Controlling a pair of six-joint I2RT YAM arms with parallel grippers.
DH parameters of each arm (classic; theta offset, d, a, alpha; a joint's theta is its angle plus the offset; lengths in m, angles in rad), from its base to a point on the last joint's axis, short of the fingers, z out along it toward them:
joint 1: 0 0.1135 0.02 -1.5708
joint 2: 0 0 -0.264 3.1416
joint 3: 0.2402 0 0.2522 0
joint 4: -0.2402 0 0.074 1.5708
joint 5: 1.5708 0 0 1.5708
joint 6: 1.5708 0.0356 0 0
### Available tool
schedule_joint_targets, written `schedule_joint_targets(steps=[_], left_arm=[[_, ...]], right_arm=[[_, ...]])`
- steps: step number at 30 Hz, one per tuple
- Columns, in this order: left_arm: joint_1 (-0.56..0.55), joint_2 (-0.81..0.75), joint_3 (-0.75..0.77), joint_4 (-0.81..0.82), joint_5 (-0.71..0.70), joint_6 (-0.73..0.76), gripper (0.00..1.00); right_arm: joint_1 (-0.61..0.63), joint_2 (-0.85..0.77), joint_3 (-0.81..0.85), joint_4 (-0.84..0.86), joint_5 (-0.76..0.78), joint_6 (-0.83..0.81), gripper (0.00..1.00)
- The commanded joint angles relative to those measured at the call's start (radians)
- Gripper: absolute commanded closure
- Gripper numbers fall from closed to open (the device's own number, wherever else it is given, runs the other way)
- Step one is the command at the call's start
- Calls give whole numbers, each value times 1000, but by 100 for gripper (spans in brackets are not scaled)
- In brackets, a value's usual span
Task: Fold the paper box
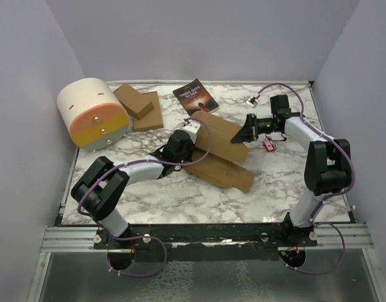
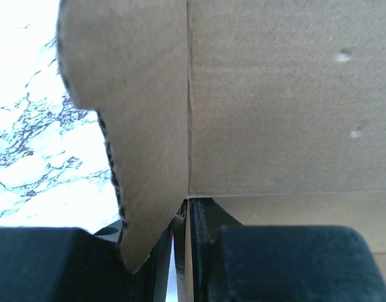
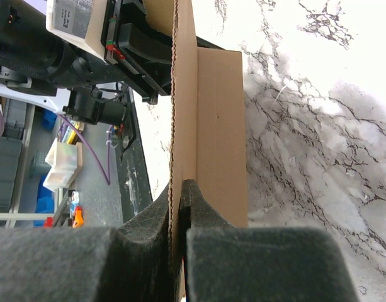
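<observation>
Pinching paper box with left gripper and right gripper, both clamped on cardboard edges; lying diagonally between them, equally near.

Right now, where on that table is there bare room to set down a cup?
Bare: the table's near strip, in front of the paper box, and a small patch between the book and the right arm. Crowded: the middle, where left gripper and right gripper both pinch the box, and the far-left corner with the cardboard stack and cream drum.
</observation>
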Motion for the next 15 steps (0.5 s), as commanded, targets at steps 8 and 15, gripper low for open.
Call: schedule_joint_targets(steps=[8, 15], left_arm=[[-1, -7, -23, 18, -9, 0, 83], [-2, -50, -43, -26, 11, -20, 71]], right_arm=[[0, 14, -11, 21, 8, 1, 97], [0, 4, -12, 20, 29, -15, 97]])
